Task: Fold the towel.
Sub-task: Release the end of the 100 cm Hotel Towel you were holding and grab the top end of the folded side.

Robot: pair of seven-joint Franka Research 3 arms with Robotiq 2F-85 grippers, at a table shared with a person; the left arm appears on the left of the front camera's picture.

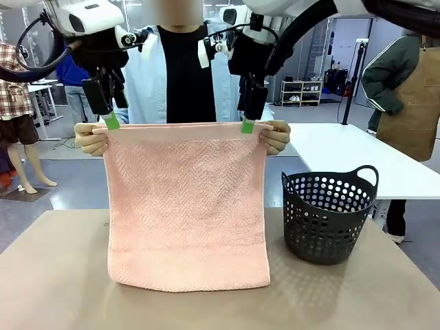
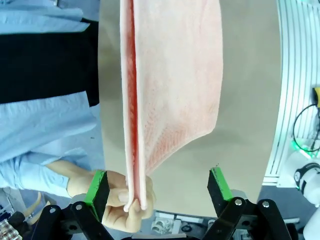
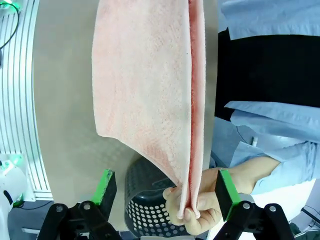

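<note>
The towel (image 1: 185, 206) hangs doubled in front of me with its top edge level. Its lower edge is down by the table (image 1: 55, 275), though I cannot tell whether it touches. The person across from me pinches both upper corners, with the hand on my left side (image 1: 91, 139) at the towel's 10 o'clock corner and the hand on my right side (image 1: 276, 137) at its 2 o'clock corner. My left gripper (image 2: 159, 189) comes down from 12 o'clock over that first corner with its jaws spread wide. In my left wrist view the folded edge and the pinching fingers lie between my green pads, close against one pad and well apart from the other, and nothing is clamped. My right gripper (image 3: 165, 189) stands the same way over the other corner, jaws wide. The towel's edge and the person's knuckles sit just beside one pad, with open space to the other, so I hold nothing there either. A dark perforated basket (image 1: 328, 216) stands on the table at the towel's 4 o'clock, near it but apart.
</note>
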